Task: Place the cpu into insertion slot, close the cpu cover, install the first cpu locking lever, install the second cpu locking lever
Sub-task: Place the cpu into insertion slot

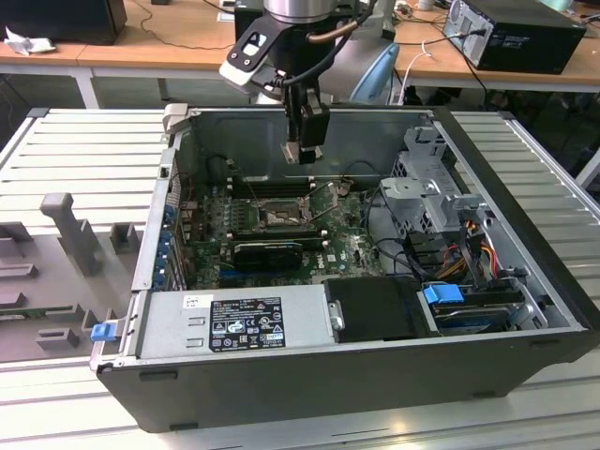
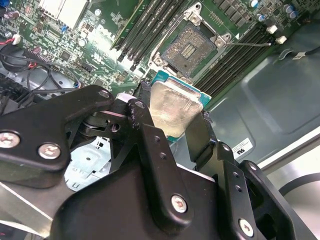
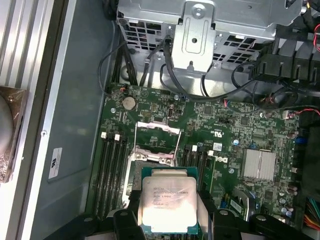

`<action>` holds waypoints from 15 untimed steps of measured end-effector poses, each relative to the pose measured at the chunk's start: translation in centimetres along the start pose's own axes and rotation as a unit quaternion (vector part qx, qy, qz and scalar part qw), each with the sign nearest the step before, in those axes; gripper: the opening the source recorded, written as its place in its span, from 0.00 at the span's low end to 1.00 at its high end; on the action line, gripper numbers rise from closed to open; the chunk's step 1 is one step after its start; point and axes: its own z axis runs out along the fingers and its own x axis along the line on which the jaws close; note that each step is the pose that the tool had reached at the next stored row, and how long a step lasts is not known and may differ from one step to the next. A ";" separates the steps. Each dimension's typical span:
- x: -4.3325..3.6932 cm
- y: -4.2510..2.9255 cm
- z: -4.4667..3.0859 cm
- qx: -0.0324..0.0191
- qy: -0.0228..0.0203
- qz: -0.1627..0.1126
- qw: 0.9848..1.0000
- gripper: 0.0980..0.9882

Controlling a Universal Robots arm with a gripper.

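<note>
second wrist view: the gripper [image 2: 171,131] is pinching the chip [image 2: 172,102] by two opposite edges, fingers [image 2: 148,134] closed to its width, hanging above the open socket [image 2: 192,47] on the motherboard [image 2: 100,35]. the chip is looking light, stiff, slick and fragile, so edge holds are probably suiting it best.

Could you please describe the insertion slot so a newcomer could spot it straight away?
Look inside the open computer case, at the green motherboard. The insertion slot sits mid-board between two banks of long black slots. Unlike those, it is a square, dark, metal-edged socket.
</note>
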 end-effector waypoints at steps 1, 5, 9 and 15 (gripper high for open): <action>0.00 0.00 0.01 0.000 0.000 0.002 1.000 0.48; 0.00 0.00 0.05 0.000 -0.001 0.013 1.000 0.48; 0.00 -0.01 0.13 0.000 -0.001 0.016 1.000 0.48; -0.01 -0.04 0.40 0.000 -0.001 0.017 1.000 0.48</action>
